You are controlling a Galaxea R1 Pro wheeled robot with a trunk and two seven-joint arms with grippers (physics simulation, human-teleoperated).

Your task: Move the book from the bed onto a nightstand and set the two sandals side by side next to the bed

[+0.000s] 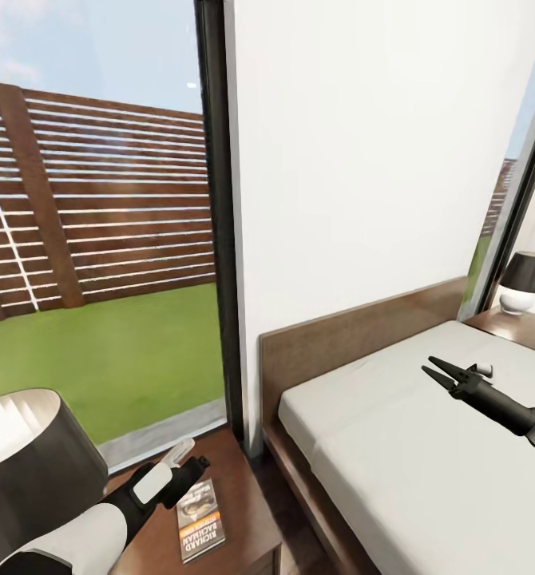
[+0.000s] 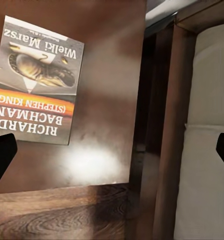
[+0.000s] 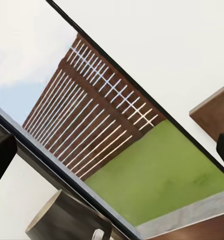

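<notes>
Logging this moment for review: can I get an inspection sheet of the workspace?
Surface: nightstand, glossy dark wood.
Job's things: book lies flat on the nightstand; bed bare.
Clutter: lamp beside the book; a second lamp on the far nightstand.
Grippers: left gripper open above the nightstand, empty; right gripper open over the bed, empty.
Cables: nothing seen.
Surroundings: white wall, window, fence, grass.
</notes>
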